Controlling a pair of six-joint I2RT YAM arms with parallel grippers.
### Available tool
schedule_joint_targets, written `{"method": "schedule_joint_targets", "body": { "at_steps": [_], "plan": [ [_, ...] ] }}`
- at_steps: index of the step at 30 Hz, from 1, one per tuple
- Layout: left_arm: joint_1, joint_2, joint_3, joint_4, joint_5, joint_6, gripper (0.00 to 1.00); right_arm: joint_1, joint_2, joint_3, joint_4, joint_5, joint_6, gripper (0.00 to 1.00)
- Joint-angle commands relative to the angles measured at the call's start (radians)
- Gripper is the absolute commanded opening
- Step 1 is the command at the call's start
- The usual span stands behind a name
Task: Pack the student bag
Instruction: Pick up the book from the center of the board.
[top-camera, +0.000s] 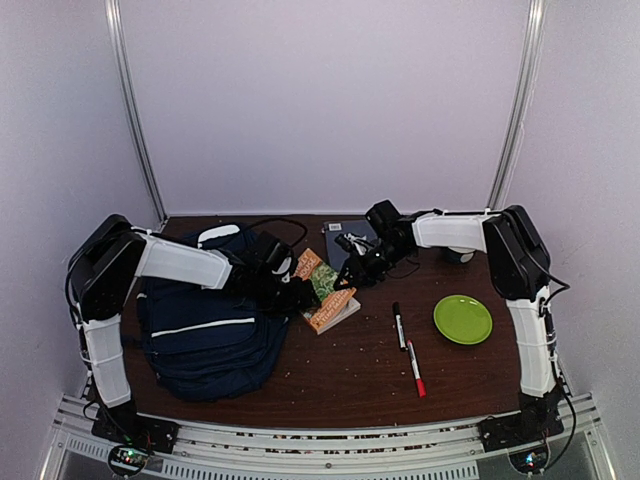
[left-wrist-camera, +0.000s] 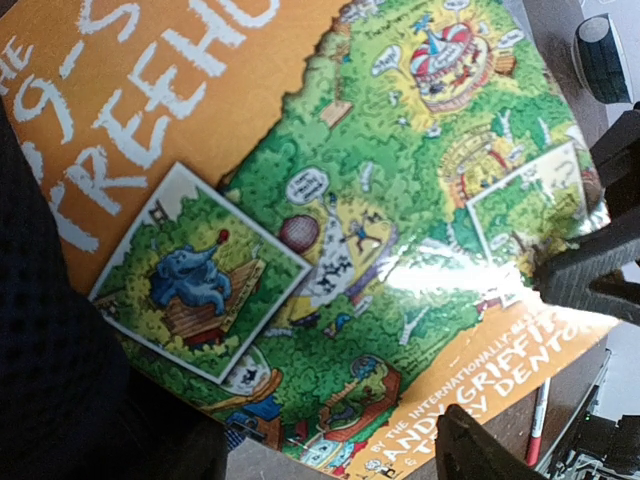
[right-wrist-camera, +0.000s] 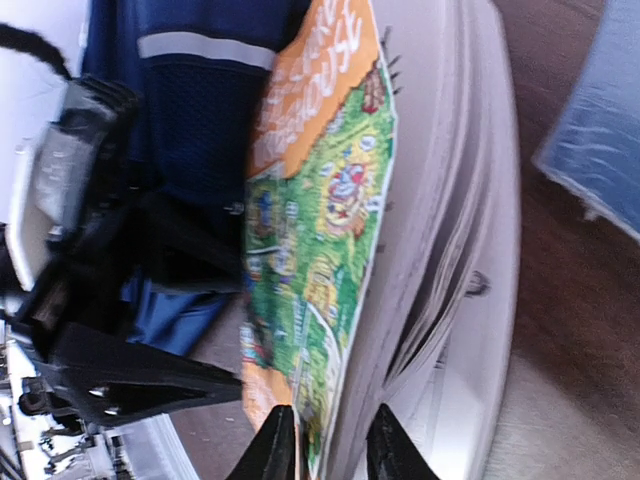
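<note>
The student bag (top-camera: 210, 335) lies on the surface (top-camera: 340, 380) just left of the left fingers (top-camera: 292, 292), which reach across its top to the book (top-camera: 325, 288); their own wrist view is filled with orange-and-green cover, so I cannot tell how far they are parted; only the right wrist view shows the right fingers (top-camera: 352, 272) pinched narrowly on the cover and a few pages; right of them lie two markers (top-camera: 408, 350) and a green plate (top-camera: 462, 319).

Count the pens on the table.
2. A black pen lies left of the green plate; a red-tipped pen lies beside it, nearer the front edge. Others may be hidden under the bag.
</note>
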Motion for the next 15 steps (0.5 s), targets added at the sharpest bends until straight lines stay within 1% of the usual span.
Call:
{"method": "schedule_joint_targets", "body": {
  "at_steps": [1, 8, 11, 15],
  "plan": [
    [0.006, 0.021, 0.013, 0.032, -0.005, 0.002, 0.74, 0.03, 0.018, -0.006, 0.038, -0.15, 0.029, 0.27],
    [0.006, 0.01, 0.016, 0.023, -0.014, 0.005, 0.74, 0.026, 0.022, 0.009, 0.001, -0.089, 0.014, 0.26],
    [0.005, 0.007, 0.018, 0.018, -0.016, 0.009, 0.74, 0.006, 0.0, 0.013, -0.005, -0.058, 0.013, 0.34],
    [0.006, 0.003, 0.015, 0.015, -0.022, 0.011, 0.74, -0.027, -0.043, 0.004, 0.001, -0.006, 0.004, 0.34]
  ]
}}
